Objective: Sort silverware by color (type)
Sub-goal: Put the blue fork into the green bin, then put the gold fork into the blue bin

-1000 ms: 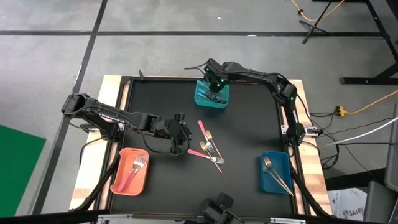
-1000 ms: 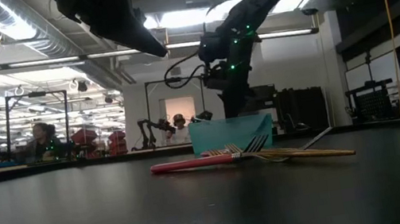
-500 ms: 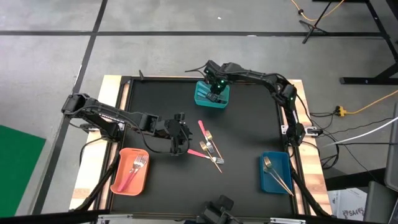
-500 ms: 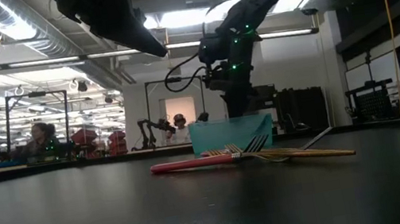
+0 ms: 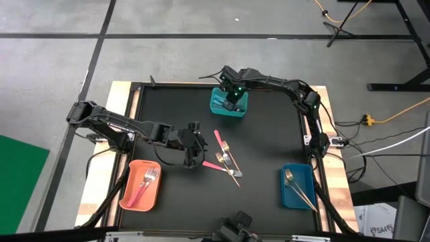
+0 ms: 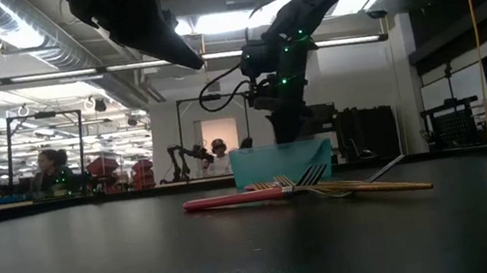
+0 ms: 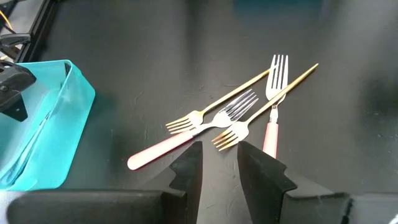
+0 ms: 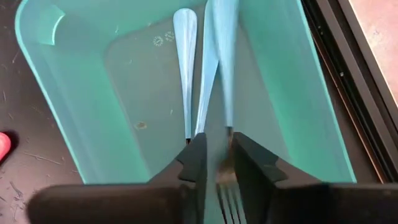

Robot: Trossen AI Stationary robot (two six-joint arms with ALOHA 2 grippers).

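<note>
1. The black table (image 5: 168, 107) carried three bins: a teal bin (image 5: 228, 104) at the far edge, an orange bin (image 5: 140, 185) near the left front, and a blue bin (image 5: 297, 186) near the right front
2. The right gripper (image 8: 214, 162) hung over the teal bin, its fingers (image 8: 194, 163) slightly apart, with a light-blue-handled fork (image 8: 225, 62) lying between them (whether it was gripped or already let go, I cannot tell); two more light-blue handles (image 8: 186, 68) lay in that bin
3. The left gripper (image 7: 219, 163) hovered just beside the loose pile, its fingers parted and grasping nothing
4. The loose pile (image 5: 226, 160) lay at mid-table: two pink-handled forks (image 7: 186, 138) and two gold forks (image 7: 264, 99), crossed over one another
5. Two pink forks (image 5: 142, 185) lay in the orange bin, and gold pieces (image 5: 299, 188) in the blue bin
</note>
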